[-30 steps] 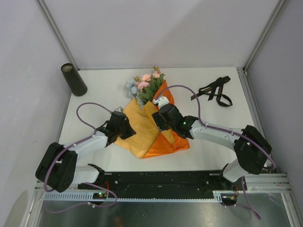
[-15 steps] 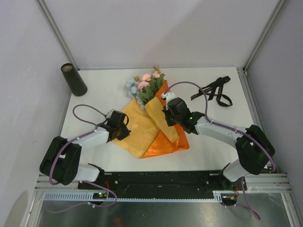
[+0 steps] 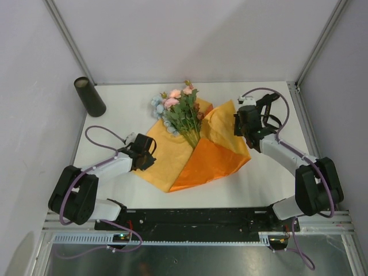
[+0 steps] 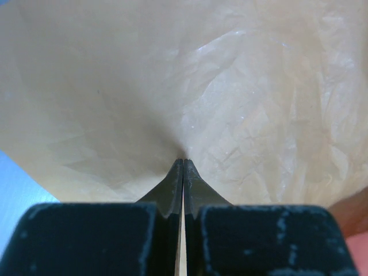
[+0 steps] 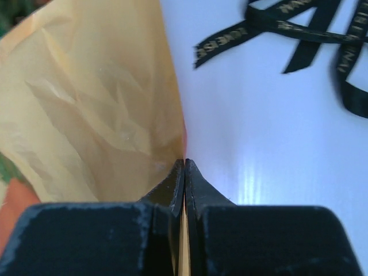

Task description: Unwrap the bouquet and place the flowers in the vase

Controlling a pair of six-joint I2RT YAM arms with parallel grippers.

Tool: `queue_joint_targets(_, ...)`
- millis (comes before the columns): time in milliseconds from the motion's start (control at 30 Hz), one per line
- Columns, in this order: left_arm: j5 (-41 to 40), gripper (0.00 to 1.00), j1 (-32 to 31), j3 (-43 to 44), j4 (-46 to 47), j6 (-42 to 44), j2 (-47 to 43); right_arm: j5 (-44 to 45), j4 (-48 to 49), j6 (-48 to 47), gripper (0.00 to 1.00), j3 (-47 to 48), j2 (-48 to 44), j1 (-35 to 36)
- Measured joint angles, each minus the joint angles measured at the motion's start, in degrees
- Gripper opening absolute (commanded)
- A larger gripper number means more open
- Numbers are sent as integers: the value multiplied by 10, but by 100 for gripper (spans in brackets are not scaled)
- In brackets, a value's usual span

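The bouquet's orange wrapping paper (image 3: 221,152) lies spread open in the middle of the table. The flowers (image 3: 181,110), pink, pale blue and green, rest on it with their stems pointing toward me. My left gripper (image 3: 151,156) is shut on the left edge of the paper (image 4: 201,86), fingertips (image 4: 177,178) pinched together. My right gripper (image 3: 238,119) is shut on the paper's right flap (image 5: 98,115), held out to the right. The dark vase (image 3: 89,96) stands upright at the far left corner, apart from both arms.
A black ribbon (image 3: 270,113) lies loose on the table at the far right, just beyond my right gripper, and shows in the right wrist view as black ribbon (image 5: 305,34). Frame posts and walls border the table on the left, right and back.
My right gripper shut on the right flap and pulled it out to the right, opening the wrap and baring the stems. The left gripper stayed shut on the left edge, shifting slightly left.
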Motion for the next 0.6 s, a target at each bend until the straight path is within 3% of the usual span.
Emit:
queue_joint_targets(267, -9, 0, 1, 15, -17, 0, 13, -5, 35, 24, 0, 0, 46, -96)
queue_joint_targets(600, -27, 0, 3, 56, -43, 0, 50, -46, 38, 61, 0, 24, 108, -126)
